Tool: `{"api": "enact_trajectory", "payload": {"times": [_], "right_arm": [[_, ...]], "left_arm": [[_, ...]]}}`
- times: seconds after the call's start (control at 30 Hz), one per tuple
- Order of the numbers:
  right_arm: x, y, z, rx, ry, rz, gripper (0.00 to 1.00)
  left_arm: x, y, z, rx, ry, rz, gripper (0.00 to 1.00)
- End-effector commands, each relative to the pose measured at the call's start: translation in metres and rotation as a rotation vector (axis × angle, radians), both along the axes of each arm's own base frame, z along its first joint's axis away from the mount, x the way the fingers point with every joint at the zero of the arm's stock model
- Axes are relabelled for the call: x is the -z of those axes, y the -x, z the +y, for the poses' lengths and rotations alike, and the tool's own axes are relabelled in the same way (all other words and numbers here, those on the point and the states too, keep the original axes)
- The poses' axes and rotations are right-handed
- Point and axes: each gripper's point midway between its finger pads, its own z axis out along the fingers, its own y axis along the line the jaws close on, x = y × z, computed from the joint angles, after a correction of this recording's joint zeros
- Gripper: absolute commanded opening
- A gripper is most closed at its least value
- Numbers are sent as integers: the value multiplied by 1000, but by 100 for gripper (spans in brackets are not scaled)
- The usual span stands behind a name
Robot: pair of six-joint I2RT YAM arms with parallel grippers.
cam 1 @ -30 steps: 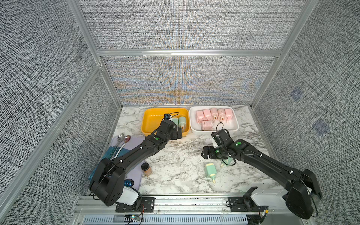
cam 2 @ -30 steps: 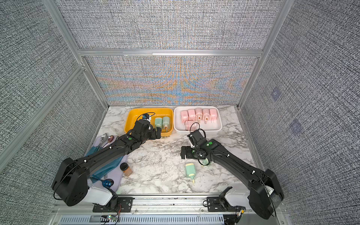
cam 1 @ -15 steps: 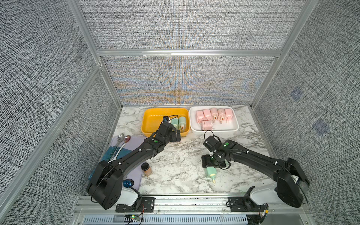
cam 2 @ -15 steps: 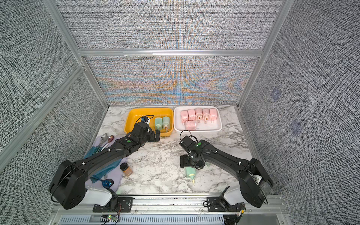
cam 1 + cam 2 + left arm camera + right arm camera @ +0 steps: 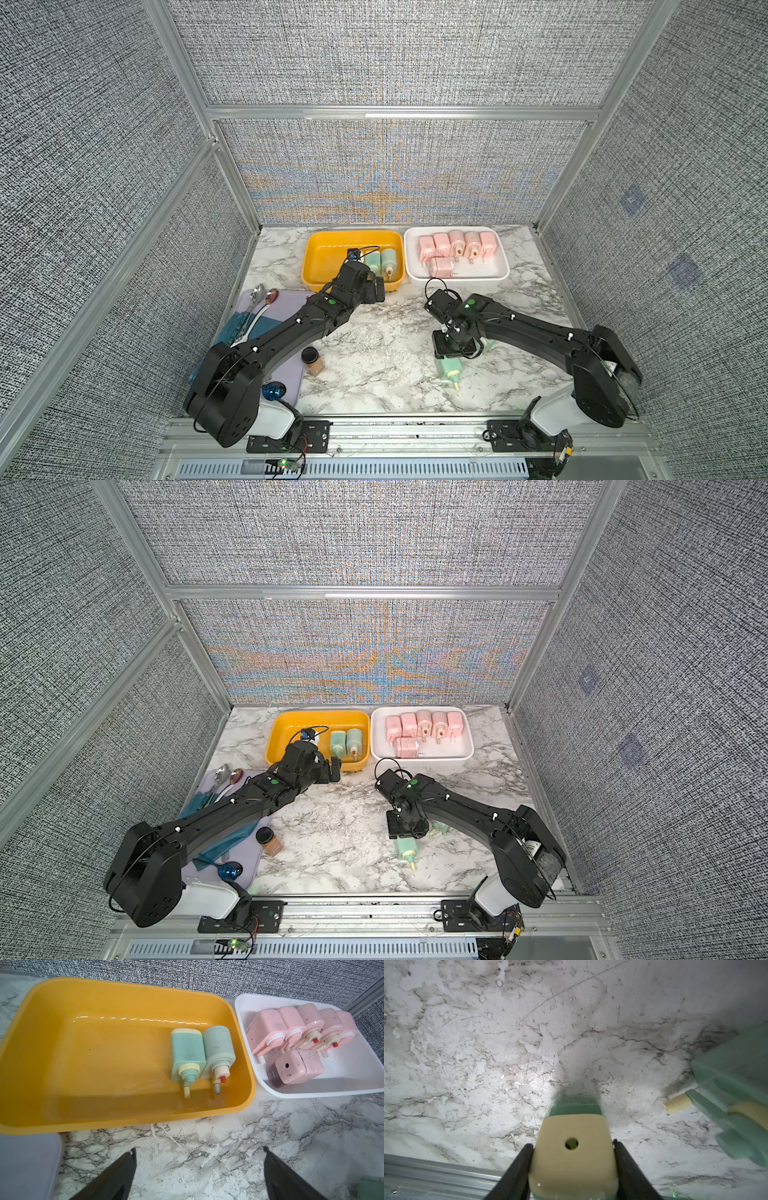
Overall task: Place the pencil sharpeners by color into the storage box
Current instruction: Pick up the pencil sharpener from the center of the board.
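My right claw grips a mint green sharpener lying on the counter, crank pointing frontward. The yellow box sits well apart, back and leftward, nearer my wide-open left claw.

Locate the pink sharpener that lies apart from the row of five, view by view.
In a top view: lone pink sharpener, by the white tray's near wall.
In a top view: same spot.
Left wrist: the sharpener, before the pink row.
Right wrist: not in it.
Shared landmark: white tray.
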Motion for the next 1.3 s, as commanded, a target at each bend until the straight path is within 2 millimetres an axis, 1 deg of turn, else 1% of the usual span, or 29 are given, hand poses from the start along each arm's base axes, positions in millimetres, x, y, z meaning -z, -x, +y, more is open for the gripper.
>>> {"api": "enact_trajectory", "payload": {"times": [0.0,0.07,0.13,0.23,0.37,0.53,0.63,0.77,0.87,1.0,1.13,1.2,1.23,1.27], "right_arm": [[0,2,-5,-10,29,9,38],[-2,0,-4,-9,27,3,25],[-2,-4,-2,-8,17,-16,0],[0,-10,0,4,-5,-37,0],[-6,-21,10,11,-46,-78,0],[-9,-29,21,-3,-78,-88,0],[-19,-42,27,29,-111,-145,0],[-43,-59,48,54,-221,-209,0],[-54,-70,57,85,-264,-243,0],[-62,-83,60,190,-300,-279,0],[-73,-101,61,363,-380,-290,0],[-79,-111,61,468,-416,-280,0],[-80,-116,59,518,-421,-275,0],[-82,-120,59,555,-425,-273,0]], "left_arm": [[-5,-1,0,7,-7,-20,99],[-7,-1,-2,21,-4,-25,99],[-9,1,-5,45,3,-30,99],[-14,3,-8,72,22,-53,99],[-19,6,-9,90,31,-66,99],[-19,7,-10,100,27,-62,99],[-19,8,-11,108,27,-64,99],[-24,10,-11,123,31,-73,99],[-25,11,-11,127,29,-75,99],[-30,13,-13,148,38,-81,99],[-34,14,-18,175,46,-95,99],[-34,17,-26,231,54,-100,99],[-35,22,-36,305,68,-112,99],[-36,26,-42,352,76,-121,99]]}}
